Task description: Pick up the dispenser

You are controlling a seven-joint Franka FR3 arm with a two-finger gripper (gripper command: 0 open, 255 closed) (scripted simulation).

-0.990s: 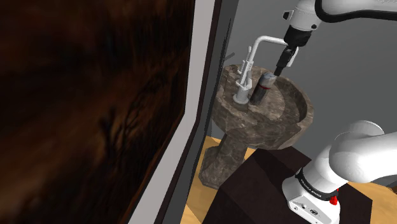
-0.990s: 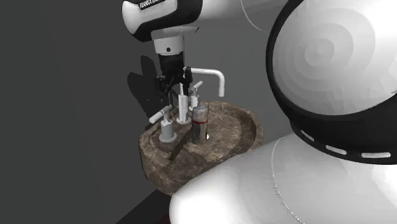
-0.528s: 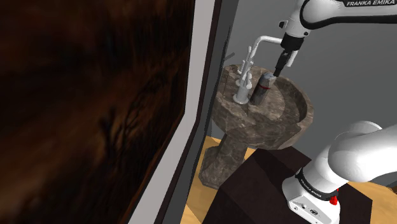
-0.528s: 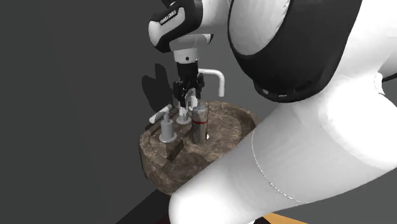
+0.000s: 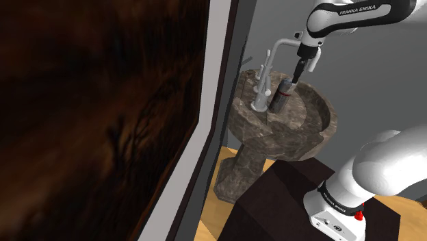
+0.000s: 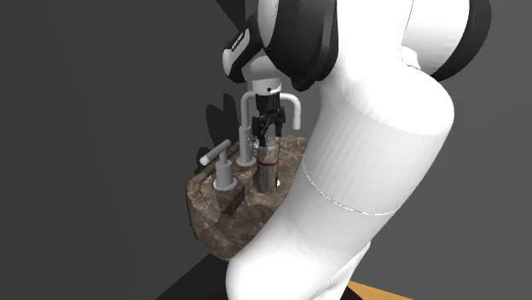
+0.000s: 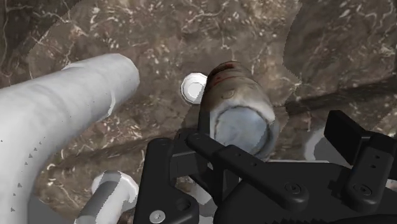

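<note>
- So the dispenser [image 5: 281, 96] [image 6: 268, 167] [image 7: 240, 121], a dark cylinder with a red band and a pale grey top, stood upright in the basin of the sink [image 5: 311, 127] [image 6: 211, 213] [image 7: 159, 38].
- Right above it hung the gripper [image 5: 295, 75] [image 6: 266, 135] [image 7: 254, 137] with its jaws open. The black fingers [image 7: 168, 162] sat either side of the dispenser's top, and the wrist view showed a clear gap only on the right, so nothing was clasped.
- On the sink ledge rose a white faucet [image 5: 276, 48] [image 6: 293, 106] [image 7: 57, 121], spout curving out over the basin, with a grey lever handle [image 6: 222, 164] close by the dispenser.
- As for the sink, it was mottled brown stone on a pedestal.
- Near the pedestal's foot sat the dark stand [image 5: 280, 198], and the white arm [image 5: 383, 164] reached from it up over the sink.
</note>
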